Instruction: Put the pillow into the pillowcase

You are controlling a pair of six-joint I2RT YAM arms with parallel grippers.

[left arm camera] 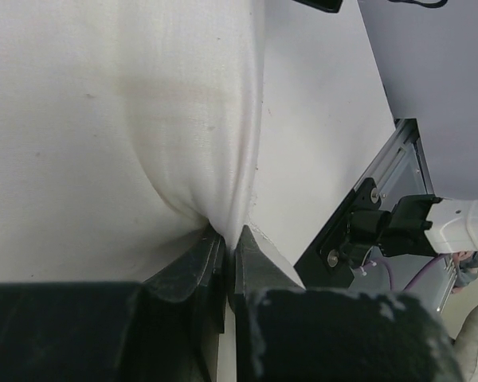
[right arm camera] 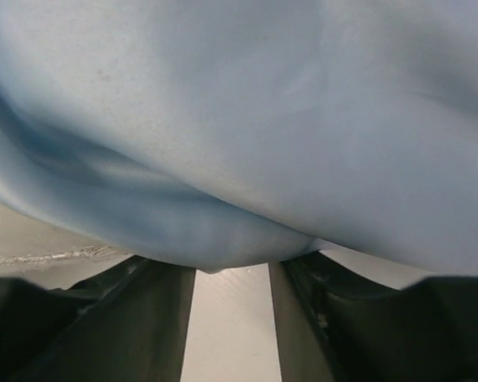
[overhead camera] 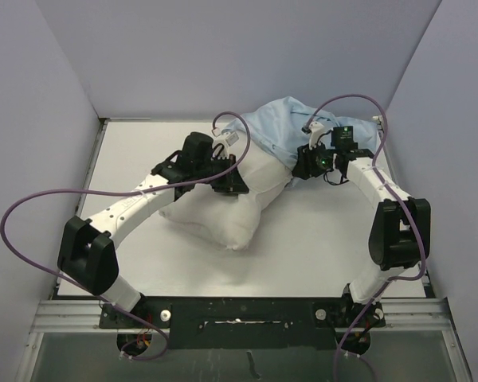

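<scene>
We note left gripper [left arm camera: 229,237] clamped tight on pillow [left arm camera: 95,127] edge. Right gripper [right arm camera: 231,270]: jaws apart, pillowcase [right arm camera: 287,119] fold sagging between tips.

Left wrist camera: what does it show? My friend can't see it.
The left gripper is shut, pinching a fold of the off-white pillow, which fills most of the picture. Bare white table lies to its right.

White table top [overhead camera: 319,239] is boxed in on three sides: back wall [overhead camera: 239,56], left wall [overhead camera: 24,143] and right wall [overhead camera: 454,119], all plain pale lavender-grey panels. An aluminium rail [overhead camera: 64,322] is fitted along the near edge. Scene is evenly lit; only soft, faint shadows are cast on the surface.
</scene>
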